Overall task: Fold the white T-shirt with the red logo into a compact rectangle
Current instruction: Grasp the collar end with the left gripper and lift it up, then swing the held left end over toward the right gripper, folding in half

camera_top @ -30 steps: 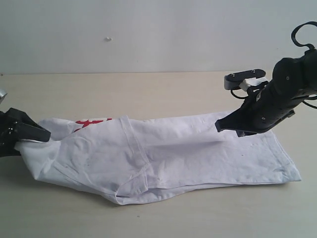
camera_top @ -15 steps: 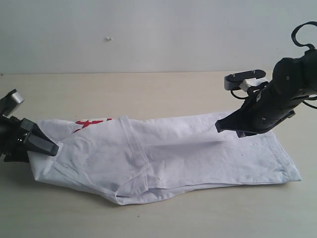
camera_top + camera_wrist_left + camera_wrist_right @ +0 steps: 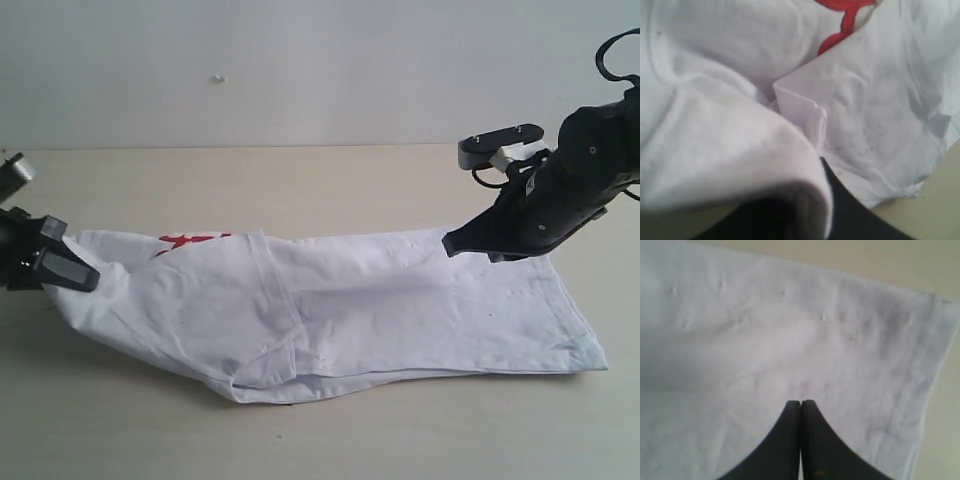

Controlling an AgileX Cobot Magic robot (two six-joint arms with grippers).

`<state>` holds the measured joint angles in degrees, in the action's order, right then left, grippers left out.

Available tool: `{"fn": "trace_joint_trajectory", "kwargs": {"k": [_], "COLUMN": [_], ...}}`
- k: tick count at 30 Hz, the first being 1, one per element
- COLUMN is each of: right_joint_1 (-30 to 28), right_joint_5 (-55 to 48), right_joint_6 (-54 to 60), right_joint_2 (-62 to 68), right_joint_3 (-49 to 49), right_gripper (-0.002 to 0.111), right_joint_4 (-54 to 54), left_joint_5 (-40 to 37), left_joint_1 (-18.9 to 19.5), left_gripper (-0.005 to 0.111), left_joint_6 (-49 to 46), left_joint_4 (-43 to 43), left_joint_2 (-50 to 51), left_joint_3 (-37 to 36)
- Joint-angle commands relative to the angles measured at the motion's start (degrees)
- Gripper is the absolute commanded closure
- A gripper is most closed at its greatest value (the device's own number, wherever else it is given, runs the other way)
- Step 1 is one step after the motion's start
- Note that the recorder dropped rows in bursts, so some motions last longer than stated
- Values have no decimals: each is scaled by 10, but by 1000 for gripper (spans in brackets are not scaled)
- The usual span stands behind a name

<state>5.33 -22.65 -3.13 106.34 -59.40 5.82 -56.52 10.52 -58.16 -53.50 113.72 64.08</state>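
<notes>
The white T-shirt [image 3: 380,300] lies as a long folded band across the table, hem end to the right. A bit of the red logo [image 3: 185,241] peeks out near the left end and shows in the left wrist view as red logo [image 3: 840,20]. My left gripper [image 3: 75,272] is shut on the shirt's left end; in its wrist view the T-shirt [image 3: 880,115] drapes over one finger of the left gripper [image 3: 817,175]. My right gripper [image 3: 450,244] hangs shut just above the right part of the shirt, holding nothing; the right gripper [image 3: 801,402] has the T-shirt [image 3: 765,330] flat below it.
The shirt rests on a pale wooden table [image 3: 300,180] with a plain grey wall [image 3: 300,70] behind it. Bare tabletop shows behind and in front of the shirt.
My left gripper dipped right into the shirt, then pulled back left and up, drawing the shirt's left end taut. The right gripper rose slightly, still shut.
</notes>
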Motion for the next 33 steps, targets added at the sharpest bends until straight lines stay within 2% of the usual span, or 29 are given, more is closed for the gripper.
{"fn": "trace_joint_trajectory", "kwargs": {"k": [1, 9, 15, 22, 26, 29, 33], "right_joint_1": [-1, -1, -1, -1, -1, -1, -1], "right_joint_5": [-1, -13, -15, -18, -29, -51, -83], "right_joint_6": [-98, -201, -207, -212, -284, -351, -371], "right_joint_2": [-12, -12, -12, -14, -30, -47, -61], "right_joint_3": [-4, -4, -4, -4, -4, -4, -4], "right_gripper": [108, 108, 108, 108, 108, 108, 108], "right_joint_4": [77, 168, 173, 173, 216, 280, 308], "left_joint_5": [16, 26, -37, -47, -35, 3, 101], "left_joint_1": [20, 31, 6, -81, -148, -201, -277], "left_gripper": [107, 107, 107, 107, 107, 107, 107], "left_joint_6": [10, 15, -2, -2, -2, -2, -2], "left_joint_4": [-6, -30, -94, -126, -156, -166, -178], "left_joint_2": [-44, -120, -144, -145, -145, -145, -141], "left_joint_3": [7, 7, 15, 27, 36, 42, 46]}}
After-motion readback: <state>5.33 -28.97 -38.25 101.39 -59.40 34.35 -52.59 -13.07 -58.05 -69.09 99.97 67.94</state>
